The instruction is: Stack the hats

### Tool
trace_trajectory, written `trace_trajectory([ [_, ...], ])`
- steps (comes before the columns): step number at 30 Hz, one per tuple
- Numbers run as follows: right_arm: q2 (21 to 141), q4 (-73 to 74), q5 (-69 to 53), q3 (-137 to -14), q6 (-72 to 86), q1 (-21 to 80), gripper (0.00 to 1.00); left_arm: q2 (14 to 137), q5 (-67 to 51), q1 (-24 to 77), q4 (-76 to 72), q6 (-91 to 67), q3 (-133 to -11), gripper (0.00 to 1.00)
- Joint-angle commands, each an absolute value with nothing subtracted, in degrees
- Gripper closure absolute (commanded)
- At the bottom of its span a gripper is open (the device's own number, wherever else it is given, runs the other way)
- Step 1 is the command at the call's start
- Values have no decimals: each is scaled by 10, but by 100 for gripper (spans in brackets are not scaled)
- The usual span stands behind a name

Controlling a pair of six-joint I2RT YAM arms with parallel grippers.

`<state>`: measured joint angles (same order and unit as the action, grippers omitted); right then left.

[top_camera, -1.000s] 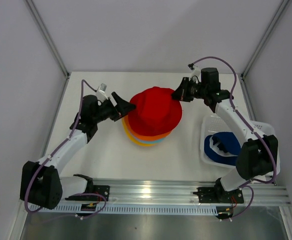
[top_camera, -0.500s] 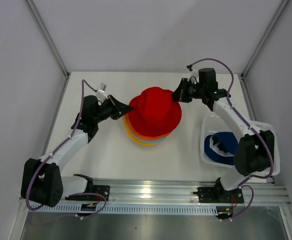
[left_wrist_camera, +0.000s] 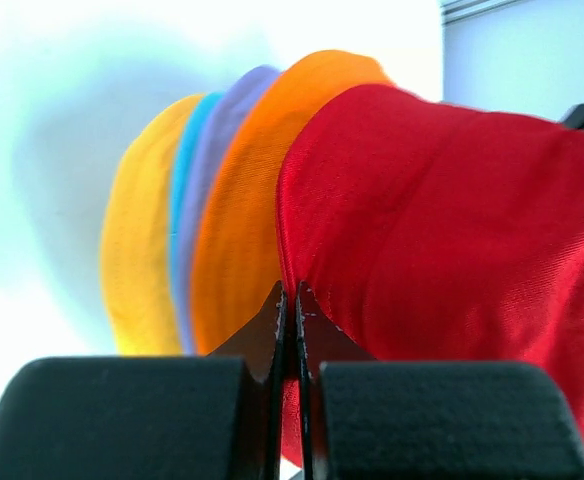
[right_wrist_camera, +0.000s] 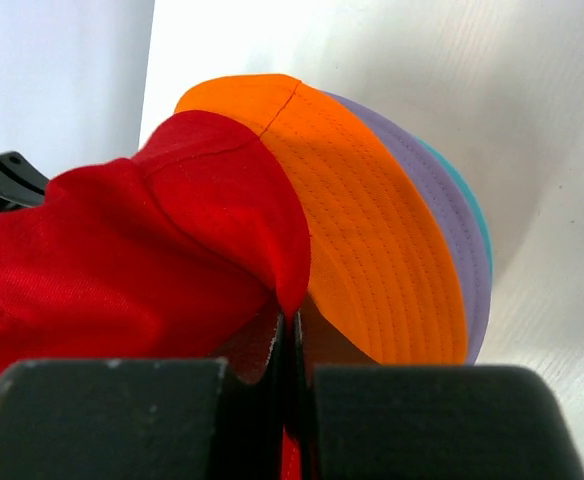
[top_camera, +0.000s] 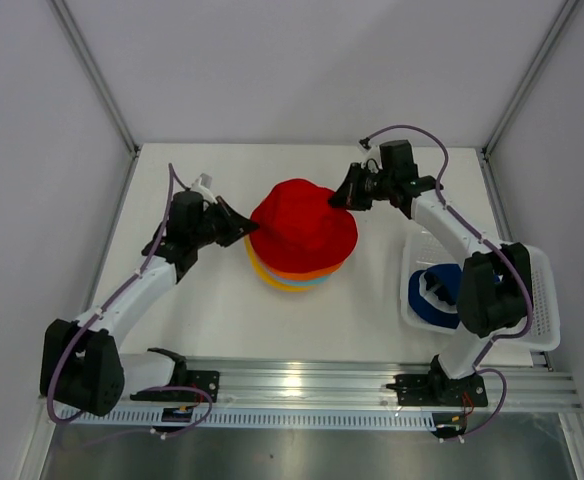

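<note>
Item: red fabric bucket hat (top_camera: 302, 225), soft, with a floppy brim.
Position: slung between both pincers, over the orange-topped pile of fabric hats (top_camera: 290, 272).
Left gripper (top_camera: 250, 228): clenched on one brim edge.
Right gripper (top_camera: 343, 199): clenched on the opposite edge.
Relation: the hat lies inward of each fingertip and spans pincer to pincer; neither arm is nearer.

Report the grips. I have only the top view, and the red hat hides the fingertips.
Observer: The left wrist view shows the left gripper shut on the red hat at its brim edge.
Operator: Check the right one.
Observer: The right gripper is shut on the red brim too, with the orange hat beside its tips.
Operator: List what's under orange.
Observer: A lavender hat, then a teal hat peeking out at the edge.
</note>
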<state>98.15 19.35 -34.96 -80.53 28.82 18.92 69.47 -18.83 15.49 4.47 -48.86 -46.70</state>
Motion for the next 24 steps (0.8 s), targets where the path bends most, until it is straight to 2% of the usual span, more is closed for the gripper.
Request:
trace_trajectory([
  [1, 1007, 210, -307, -814, 289, 188, 98, 698, -122, 168, 104, -450, -433, 99],
  [5, 1000, 204, -295, -791, 292, 185, 98, 676, -107, 171, 105, -429, -396, 99],
  [8, 995, 200, -314, -780, 297, 177, 90, 647, -125, 171, 80, -415, -369, 99],
  [12, 971, 207, -324, -785, 315, 164, 66, 609, -133, 174, 67, -413, -365, 99],
  [13, 963, 210, -326, -787, 318, 160, 57, 600, -133, 177, 72, -417, -365, 99],
  [16, 921, 223, -325, -785, 330, 153, 41, 556, -106, 201, 83, -446, -352, 99],
  [20, 850, 199, -309, -714, 373, 149, 33, 502, -56, 241, 76, -496, -310, 99],
  [24, 793, 67, -324, -596, 459, 160, 35, 482, -16, 273, 87, -516, -297, 99],
])
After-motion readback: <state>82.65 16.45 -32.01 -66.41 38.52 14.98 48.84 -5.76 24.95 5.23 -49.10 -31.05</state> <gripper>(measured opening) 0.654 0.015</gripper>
